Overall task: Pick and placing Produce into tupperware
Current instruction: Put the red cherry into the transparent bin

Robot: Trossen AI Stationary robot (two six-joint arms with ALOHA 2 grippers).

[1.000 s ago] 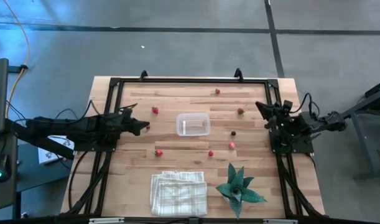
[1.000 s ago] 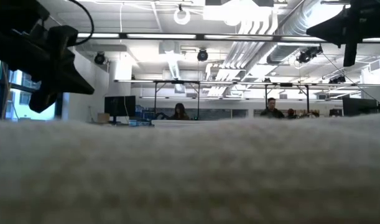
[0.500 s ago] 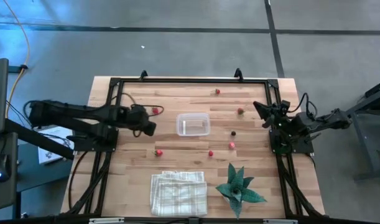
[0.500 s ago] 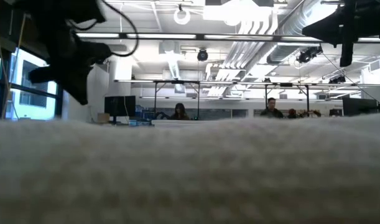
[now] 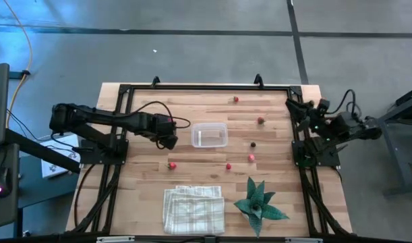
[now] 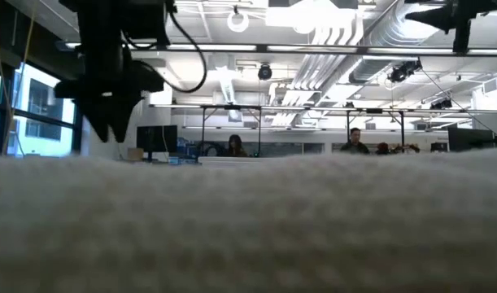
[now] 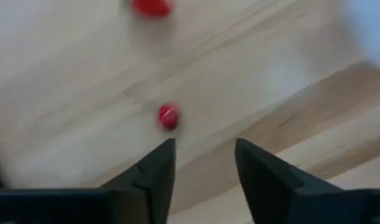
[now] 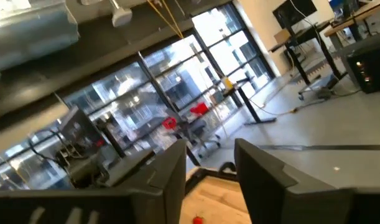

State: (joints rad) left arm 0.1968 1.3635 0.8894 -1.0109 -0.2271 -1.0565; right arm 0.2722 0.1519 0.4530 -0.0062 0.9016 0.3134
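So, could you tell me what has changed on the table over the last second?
The left gripper has turned in place over the table's left side and now points down, open, near a red piece. The right gripper has drawn back toward the table's far right corner, open. Nothing was picked up or released; the produce, tupperware, cloth and plant lie as before.

Produce [image 5: 228, 166] scattered around tupperware [image 5: 210, 135]

Even overhead light falls on the desk [image 5: 206, 111] with soft shadows, the low view's foreground is a blurred pale mass, and the left wrist view is motion-blurred.
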